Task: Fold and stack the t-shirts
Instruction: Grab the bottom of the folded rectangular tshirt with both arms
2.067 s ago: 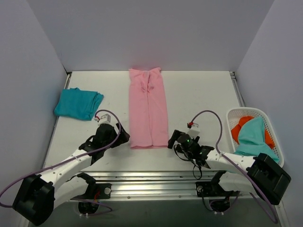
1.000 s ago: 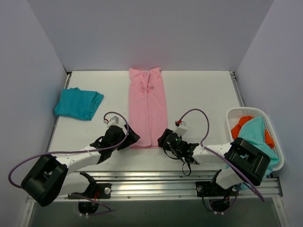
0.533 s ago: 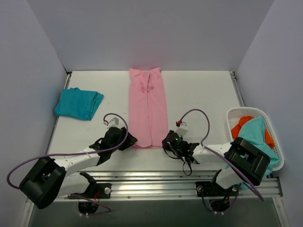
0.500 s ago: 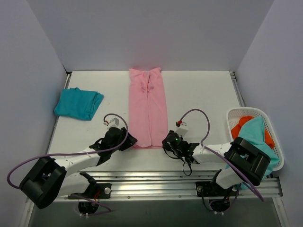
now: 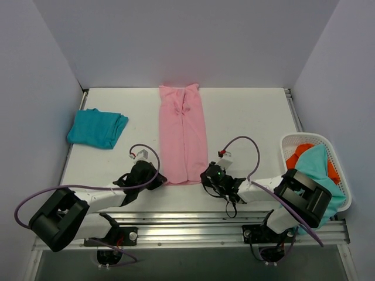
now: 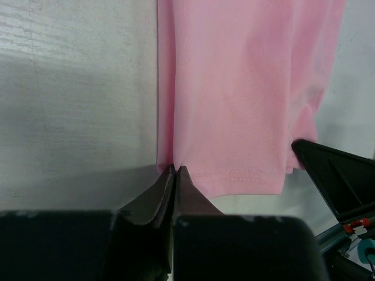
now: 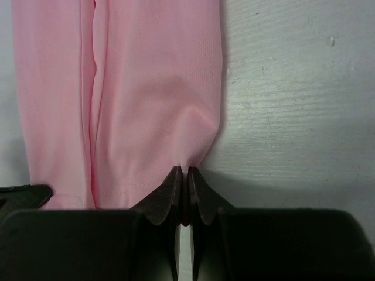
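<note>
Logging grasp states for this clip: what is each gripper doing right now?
Left gripper: closed, pinching the near left corner of the pink t-shirt.
Right gripper: closed, pinching its near right corner.

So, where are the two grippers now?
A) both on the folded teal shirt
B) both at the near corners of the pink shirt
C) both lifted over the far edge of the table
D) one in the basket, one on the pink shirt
B: the left gripper and the right gripper are each shut on a near corner of the pink shirt.
</note>
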Robot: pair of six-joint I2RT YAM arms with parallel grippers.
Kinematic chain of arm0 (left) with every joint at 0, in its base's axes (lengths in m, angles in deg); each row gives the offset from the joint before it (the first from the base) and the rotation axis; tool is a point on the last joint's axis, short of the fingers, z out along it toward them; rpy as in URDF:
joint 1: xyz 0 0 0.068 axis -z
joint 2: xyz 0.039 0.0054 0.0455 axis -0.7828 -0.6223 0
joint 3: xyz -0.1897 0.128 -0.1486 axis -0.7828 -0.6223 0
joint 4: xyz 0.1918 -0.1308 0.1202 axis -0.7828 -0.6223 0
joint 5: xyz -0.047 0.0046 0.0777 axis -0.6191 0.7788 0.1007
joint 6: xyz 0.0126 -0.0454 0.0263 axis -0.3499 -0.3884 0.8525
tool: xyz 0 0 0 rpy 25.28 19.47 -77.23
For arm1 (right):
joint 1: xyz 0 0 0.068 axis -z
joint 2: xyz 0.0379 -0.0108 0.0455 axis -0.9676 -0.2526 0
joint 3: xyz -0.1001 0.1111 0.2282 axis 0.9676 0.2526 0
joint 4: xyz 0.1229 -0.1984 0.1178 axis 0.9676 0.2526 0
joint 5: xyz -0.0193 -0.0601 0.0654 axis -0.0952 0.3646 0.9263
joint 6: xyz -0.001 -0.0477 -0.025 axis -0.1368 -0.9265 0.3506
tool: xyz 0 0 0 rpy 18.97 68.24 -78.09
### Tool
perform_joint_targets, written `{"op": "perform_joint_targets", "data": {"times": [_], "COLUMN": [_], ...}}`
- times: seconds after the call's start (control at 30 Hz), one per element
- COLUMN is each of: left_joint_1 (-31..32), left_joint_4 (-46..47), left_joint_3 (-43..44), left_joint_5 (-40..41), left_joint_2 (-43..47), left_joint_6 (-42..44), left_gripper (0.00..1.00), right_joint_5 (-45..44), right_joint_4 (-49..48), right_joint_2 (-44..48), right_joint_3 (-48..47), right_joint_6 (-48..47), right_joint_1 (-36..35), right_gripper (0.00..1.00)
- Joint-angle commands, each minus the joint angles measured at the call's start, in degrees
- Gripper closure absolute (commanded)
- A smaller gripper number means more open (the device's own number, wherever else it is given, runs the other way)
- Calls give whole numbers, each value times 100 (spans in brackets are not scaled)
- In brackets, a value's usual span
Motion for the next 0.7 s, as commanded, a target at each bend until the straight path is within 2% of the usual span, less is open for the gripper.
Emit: {"op": "perform_joint_targets", "data": {"times": [0.0,0.1,0.23,0.33,0.43,0.53,0.67], "left_joint_1": [45,89,159,177,186,186,151], "left_joint_4": [159,-87,-763,-1788,-2415,-3144,-3190], "left_joint_3": [-208,-384,-578,-569,-333,80,564], "left_joint_5": [-71,-106,-124,-89,34,227,438], "left_joint_2": [140,552,1543,2377,3099,3479,3288], "left_joint_6": [41,-12,-73,-74,23,224,427], "left_gripper": [98,98,98,98,98,98,98], "right_joint_5": [121,-45,-406,-626,-749,-1056,-1303], "right_joint_4": [424,696,1293,1794,2208,2752,3280], "right_joint_2": [-62,184,641,993,1353,1617,1627], "right_joint_3": [283,363,337,266,100,-374,-1104], "right_joint_6": [149,395,773,1010,1011,783,266], "right_joint_1": [-89,-317,-949,-1214,-1259,-1224,-1022], "right_gripper": [100,100,100,100,100,100,100]}}
